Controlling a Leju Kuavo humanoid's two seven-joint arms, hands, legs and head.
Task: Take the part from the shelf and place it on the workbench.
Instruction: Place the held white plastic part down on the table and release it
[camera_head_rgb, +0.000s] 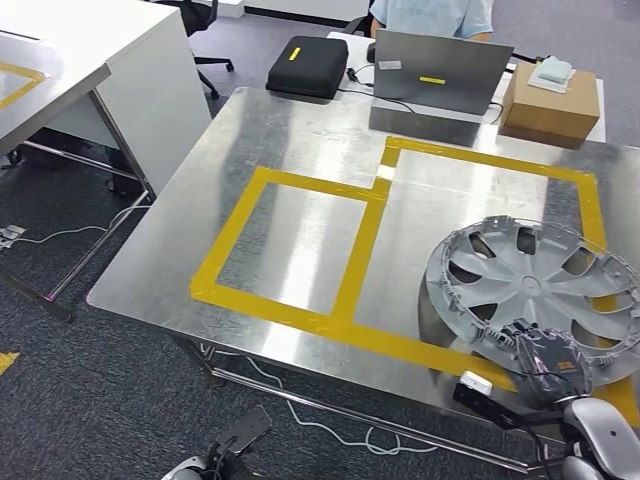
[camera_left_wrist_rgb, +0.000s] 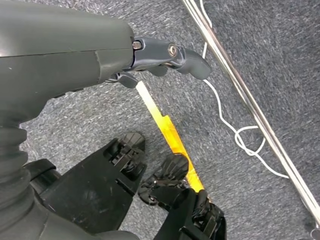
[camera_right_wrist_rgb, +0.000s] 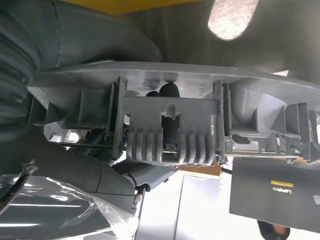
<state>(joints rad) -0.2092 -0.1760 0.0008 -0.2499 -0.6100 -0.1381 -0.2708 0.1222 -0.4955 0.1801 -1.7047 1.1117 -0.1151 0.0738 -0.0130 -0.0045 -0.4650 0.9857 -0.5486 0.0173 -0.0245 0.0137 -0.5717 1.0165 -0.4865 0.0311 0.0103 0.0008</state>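
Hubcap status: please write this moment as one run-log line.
part: hubcap over workbench, tilted | right hand: grips hubcap rim | left hand: holds nothing, low near floor | step: placing, not released

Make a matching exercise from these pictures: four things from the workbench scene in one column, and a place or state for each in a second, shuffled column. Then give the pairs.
Things
1. wheel cover
2. laptop
3. black case
4. cardboard box

Places or states
A. lies at the far left, beside the laptop
B. held at its near rim by the right hand, over the yellow tape
C. stands open, its grey back toward the robot
D. sits at the far right with a pale green item on top

Pairs: 1-B, 2-C, 3-A, 4-D
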